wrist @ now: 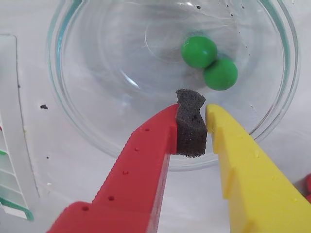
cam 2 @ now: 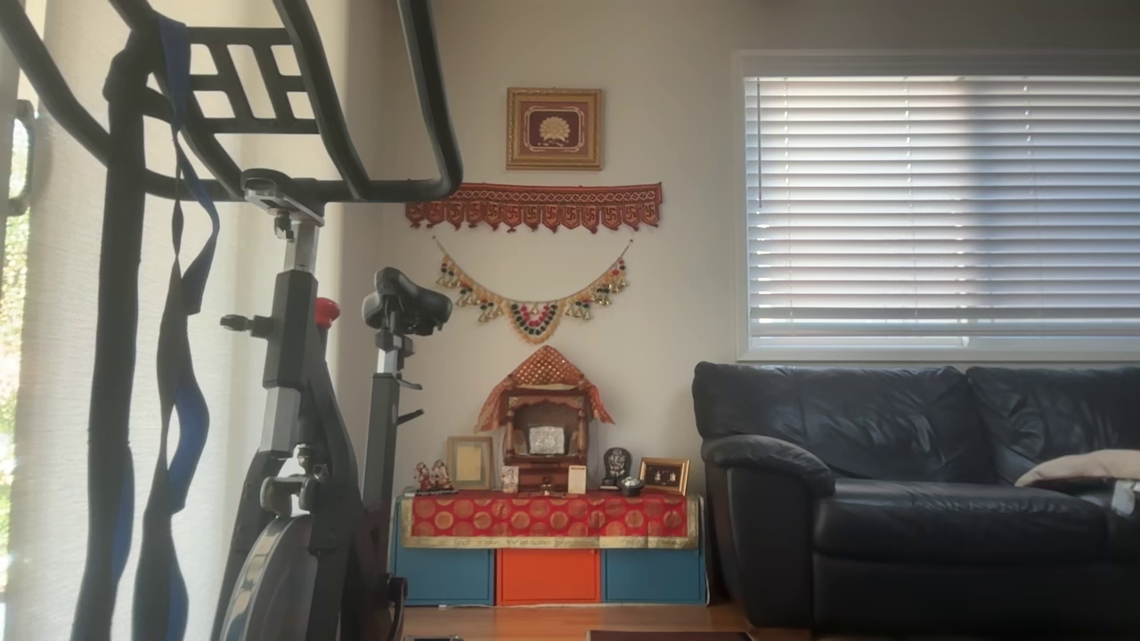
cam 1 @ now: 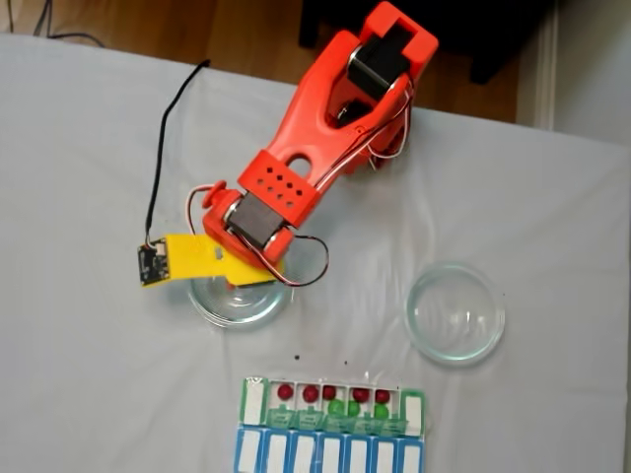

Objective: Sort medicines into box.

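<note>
Two bright green medicines (wrist: 199, 51) (wrist: 220, 74) lie touching each other in a clear glass dish (wrist: 87, 121). In the wrist view my gripper (wrist: 193, 111) hovers just in front of them, its red and yellow fingers closed together on the black foam pad, with nothing held. The fixed view shows the orange arm (cam 1: 296, 168) leaning over that left dish (cam 1: 212, 310). Below it lies the box (cam 1: 252, 399) with green lids, holding several dark red balls (cam 1: 310, 393) and some green ones (cam 1: 353, 407).
A second glass dish (cam 1: 455, 313) stands empty to the right in the fixed view. A blue-lidded organiser row (cam 1: 330, 455) lies against the box's near side. The other view shows a room with an exercise bike (cam 2: 303, 401) and a sofa (cam 2: 917, 481).
</note>
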Robot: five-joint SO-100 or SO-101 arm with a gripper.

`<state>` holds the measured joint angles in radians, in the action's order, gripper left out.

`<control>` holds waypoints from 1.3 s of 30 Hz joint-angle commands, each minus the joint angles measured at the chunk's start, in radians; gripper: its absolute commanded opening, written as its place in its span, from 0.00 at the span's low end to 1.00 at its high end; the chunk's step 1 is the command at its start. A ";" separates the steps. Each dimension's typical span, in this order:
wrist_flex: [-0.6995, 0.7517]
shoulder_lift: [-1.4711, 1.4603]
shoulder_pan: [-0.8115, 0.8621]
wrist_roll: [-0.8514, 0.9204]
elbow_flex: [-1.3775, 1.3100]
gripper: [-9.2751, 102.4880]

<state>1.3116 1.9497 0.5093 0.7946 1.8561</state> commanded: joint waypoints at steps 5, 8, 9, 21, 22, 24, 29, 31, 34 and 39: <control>-0.061 0.006 0.055 0.064 -0.002 0.10; -0.057 0.012 0.075 0.089 0.006 0.10; -0.051 0.012 0.078 0.097 0.006 0.10; -0.048 0.017 0.095 0.130 0.054 0.10; -0.051 0.021 0.095 0.132 0.061 0.10; -0.060 0.031 0.095 0.132 0.075 0.10; -0.069 0.040 0.095 0.132 0.086 0.16; -0.074 0.040 0.097 0.129 0.086 0.21; -0.074 0.040 0.097 0.130 0.084 0.24; -0.074 0.038 0.100 0.132 0.077 0.27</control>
<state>1.2471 1.9313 0.5921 0.9219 1.9558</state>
